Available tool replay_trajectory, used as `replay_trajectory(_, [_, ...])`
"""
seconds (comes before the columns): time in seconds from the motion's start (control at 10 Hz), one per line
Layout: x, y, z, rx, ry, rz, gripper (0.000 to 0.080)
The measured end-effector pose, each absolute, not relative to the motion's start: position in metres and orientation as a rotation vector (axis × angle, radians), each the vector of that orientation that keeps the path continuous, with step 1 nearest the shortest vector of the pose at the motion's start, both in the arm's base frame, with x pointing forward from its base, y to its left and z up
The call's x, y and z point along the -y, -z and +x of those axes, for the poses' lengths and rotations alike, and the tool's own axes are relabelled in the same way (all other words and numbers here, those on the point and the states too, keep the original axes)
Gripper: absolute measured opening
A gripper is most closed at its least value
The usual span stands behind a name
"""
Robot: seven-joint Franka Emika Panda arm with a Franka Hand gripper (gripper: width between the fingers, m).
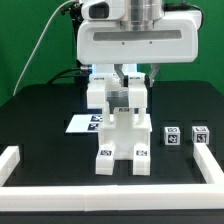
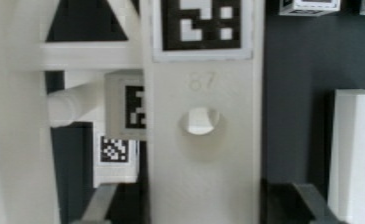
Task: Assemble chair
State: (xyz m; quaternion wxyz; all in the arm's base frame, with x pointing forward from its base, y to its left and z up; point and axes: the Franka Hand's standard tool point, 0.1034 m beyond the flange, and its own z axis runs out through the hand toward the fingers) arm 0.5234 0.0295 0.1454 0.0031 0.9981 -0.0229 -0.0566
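a chunky matte-white chair, blocky and square-tagged, is set mid-table. its long axis runs 12 to 6 o'clock in the exterior view, with two leg ends toward 6. it is straddled by the gripper. the fingers clamp it. two small blocks lie at 3 o'clock.

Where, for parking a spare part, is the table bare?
Bare table on the exterior view's left, between border rail and marker board, and between chair and the rail's front run. Crowded: the centre and the tagged blocks at that view's right.
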Motion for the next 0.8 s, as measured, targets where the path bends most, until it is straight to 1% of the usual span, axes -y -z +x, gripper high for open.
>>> replay_trajectory(0.3, [-0.0337, -0.1377, 0.5190, 0.112, 0.200, 3.123, 0.0281])
replay_trajectory(0.8, [-0.0378, -0.1378, 0.5234, 0.109, 0.177, 3.126, 0.0281])
